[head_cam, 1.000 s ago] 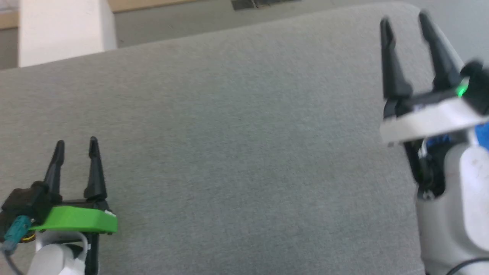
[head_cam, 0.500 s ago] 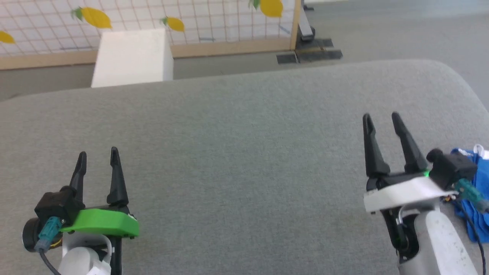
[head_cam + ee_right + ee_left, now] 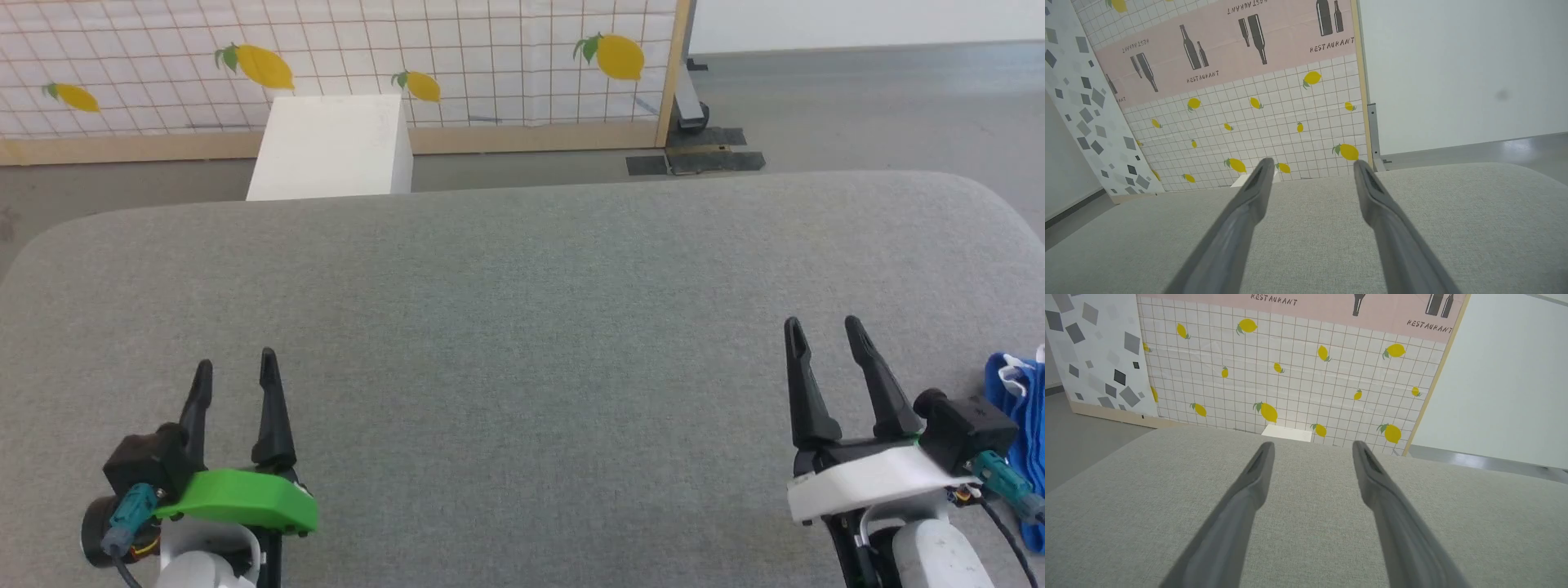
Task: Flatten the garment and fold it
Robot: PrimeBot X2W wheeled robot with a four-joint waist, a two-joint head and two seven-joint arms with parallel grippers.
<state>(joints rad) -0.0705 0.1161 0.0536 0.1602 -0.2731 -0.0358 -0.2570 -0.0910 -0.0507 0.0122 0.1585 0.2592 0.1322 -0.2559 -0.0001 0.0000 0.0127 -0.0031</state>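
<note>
Grey fabric surface (image 3: 522,327) fronts a lemon-tiled wall (image 3: 490,65) and white box (image 3: 335,147); both jaws gape empty, garment (image 3: 1033,433) at right edge.

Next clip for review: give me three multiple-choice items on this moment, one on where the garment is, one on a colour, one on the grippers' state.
1. Where on the grey surface does the garment lie?
A. its middle
B. its right edge, beside the right gripper
C. its far left corner

2. What colour is the mount behind the fingers of the left gripper?
A. white
B. green
C. red

3. How do the two grippers stand?
A. both shut on cloth
B. both open, holding nothing
C. one open, one shut

Answers: B, blue cloth shows just past the right gripper in the head view; B, the mount is bright green; B, each wrist view shows spread fingers with nothing between them.
</note>
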